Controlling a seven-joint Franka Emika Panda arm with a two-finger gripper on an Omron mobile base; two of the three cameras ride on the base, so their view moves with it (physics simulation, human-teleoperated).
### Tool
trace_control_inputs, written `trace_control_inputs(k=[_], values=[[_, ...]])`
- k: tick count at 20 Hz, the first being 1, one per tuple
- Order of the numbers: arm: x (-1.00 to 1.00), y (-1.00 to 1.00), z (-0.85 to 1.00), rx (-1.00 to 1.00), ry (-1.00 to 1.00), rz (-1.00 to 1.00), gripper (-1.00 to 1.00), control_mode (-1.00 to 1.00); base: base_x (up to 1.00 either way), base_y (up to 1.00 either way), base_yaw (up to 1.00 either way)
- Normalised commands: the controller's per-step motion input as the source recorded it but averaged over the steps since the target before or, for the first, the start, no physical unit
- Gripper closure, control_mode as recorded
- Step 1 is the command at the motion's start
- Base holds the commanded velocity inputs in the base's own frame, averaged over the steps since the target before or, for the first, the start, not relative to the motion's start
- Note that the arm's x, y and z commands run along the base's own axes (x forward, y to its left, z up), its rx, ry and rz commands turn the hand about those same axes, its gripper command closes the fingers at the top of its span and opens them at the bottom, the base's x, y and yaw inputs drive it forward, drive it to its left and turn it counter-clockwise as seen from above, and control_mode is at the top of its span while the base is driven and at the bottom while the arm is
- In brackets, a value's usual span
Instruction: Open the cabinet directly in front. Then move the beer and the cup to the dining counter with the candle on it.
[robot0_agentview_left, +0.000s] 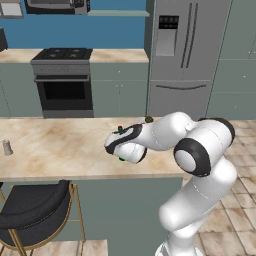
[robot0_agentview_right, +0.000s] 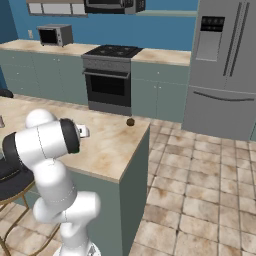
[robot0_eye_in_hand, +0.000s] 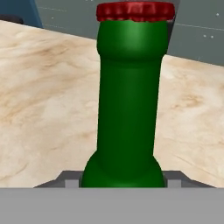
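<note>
Left on the counter (robot0_agentview_left: 60, 145) stands a small pale shaker (robot0_agentview_left: 7, 147), well apart from my work; my gripper (robot0_agentview_left: 121, 146) hangs over the counter's middle, clamped on the beer (robot0_eye_in_hand: 127, 100), whose neck rises straight from between my fingers. I can't tell whether its base touches the top, as my hand hides it. To do this well, I'd lower it level, then part the fingers before lifting off.

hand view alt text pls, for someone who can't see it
A dark green beer bottle with a red cap stands upright, close up, its neck rising between the gripper finger tips at the bottom. Behind it stretches the beige marble-patterned dining counter, with grey-green cabinet fronts beyond.
</note>
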Motion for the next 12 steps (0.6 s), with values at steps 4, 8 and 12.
trace_control_inputs(k=[4, 8, 12], values=[[0.0, 0.0, 0.0, 0.0, 0.0, 0.0, -1.0, -1.0, 0.0, 0.0, 0.0], [0.0, 0.0, 0.21, 0.0, 0.0, 0.0, -1.0, -1.0, 0.0, 0.0, 0.0], [0.0, 0.0, 0.45, 0.02, -0.01, 0.0, -1.0, -1.0, 0.0, 0.0, 0.0]])
